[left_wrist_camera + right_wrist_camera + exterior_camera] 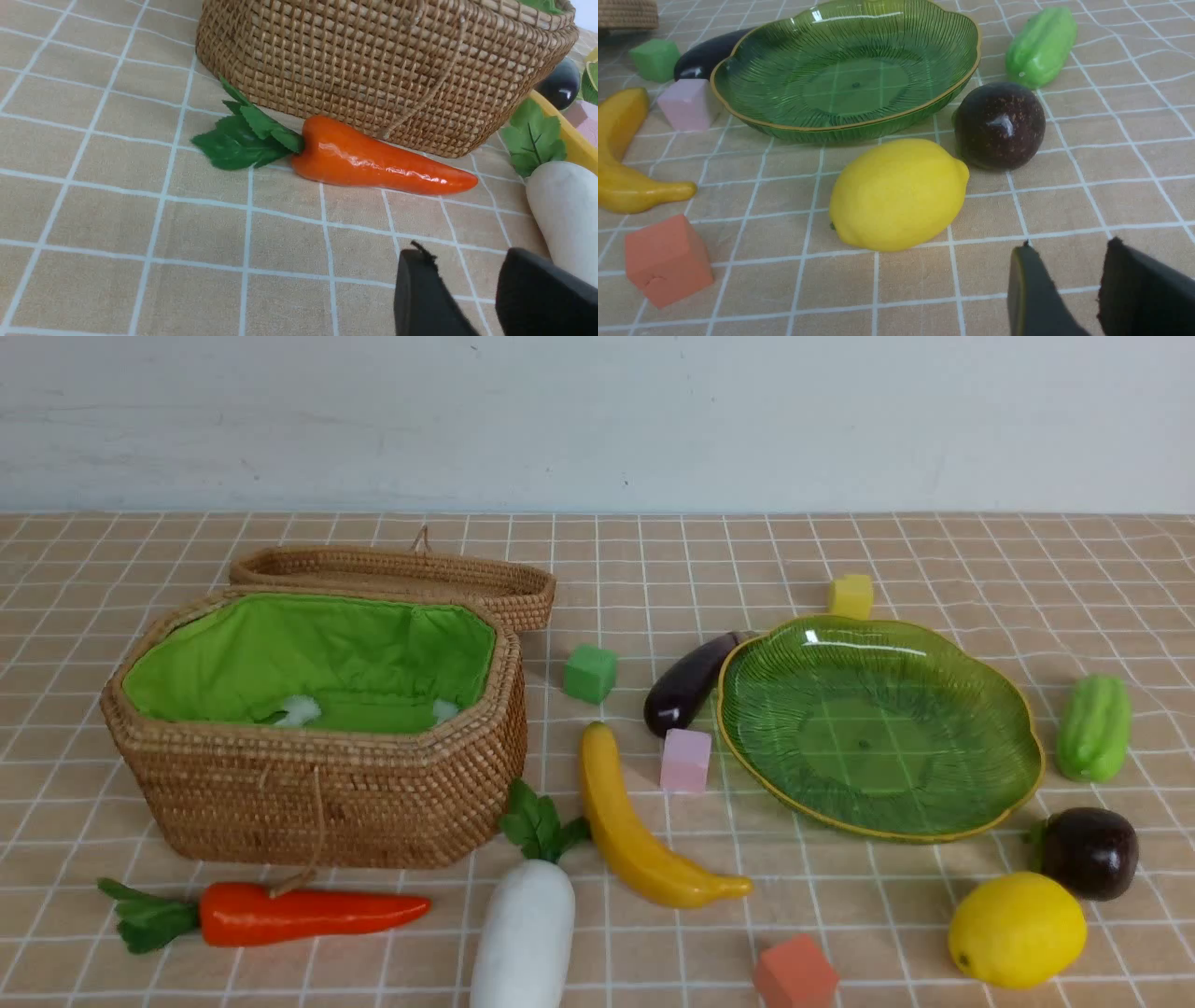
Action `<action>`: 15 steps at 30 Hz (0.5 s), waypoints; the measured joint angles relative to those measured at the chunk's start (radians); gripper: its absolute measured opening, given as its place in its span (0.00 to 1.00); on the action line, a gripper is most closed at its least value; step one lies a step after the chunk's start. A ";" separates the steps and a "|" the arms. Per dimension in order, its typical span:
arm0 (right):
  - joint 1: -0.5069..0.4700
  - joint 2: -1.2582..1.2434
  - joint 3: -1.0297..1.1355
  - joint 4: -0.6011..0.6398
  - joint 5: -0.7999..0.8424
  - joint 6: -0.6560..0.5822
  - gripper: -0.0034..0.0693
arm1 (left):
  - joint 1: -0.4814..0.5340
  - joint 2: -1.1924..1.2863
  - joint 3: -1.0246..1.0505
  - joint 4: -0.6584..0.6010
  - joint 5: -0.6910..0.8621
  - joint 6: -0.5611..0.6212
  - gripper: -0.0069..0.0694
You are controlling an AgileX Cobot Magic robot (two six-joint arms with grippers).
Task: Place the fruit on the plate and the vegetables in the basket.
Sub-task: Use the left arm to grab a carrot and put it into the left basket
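Note:
The basket [317, 793] stands at the left, with the carrot [299, 913] and the radish [525, 933] in front of it. The banana [635, 831] lies in the middle. The eggplant [686, 686] touches the left rim of the empty green plate [878, 728]. The gourd [1094, 728], the purple fruit [1088, 852] and the lemon [1016, 929] lie to its right. Neither gripper shows in the front view. My left gripper [467, 261] is open and empty, short of the carrot [373, 161]. My right gripper [1069, 252] is open and empty, near the lemon [896, 193].
A flat woven lid [401, 574] lies behind the basket. Foam cubes are scattered about: green [590, 673], pink [685, 761], yellow [850, 596] and orange [794, 973]. A wall closes off the far edge of the table.

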 joint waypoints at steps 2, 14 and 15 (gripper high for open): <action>0.000 0.000 0.000 0.000 0.000 0.000 0.38 | 0.000 0.000 0.000 0.000 0.000 0.000 0.40; 0.000 0.000 0.000 0.000 0.000 0.000 0.38 | 0.000 0.000 0.000 0.000 0.000 0.000 0.40; 0.000 0.000 0.000 0.000 0.000 0.000 0.38 | 0.000 0.000 0.000 0.000 0.000 0.000 0.40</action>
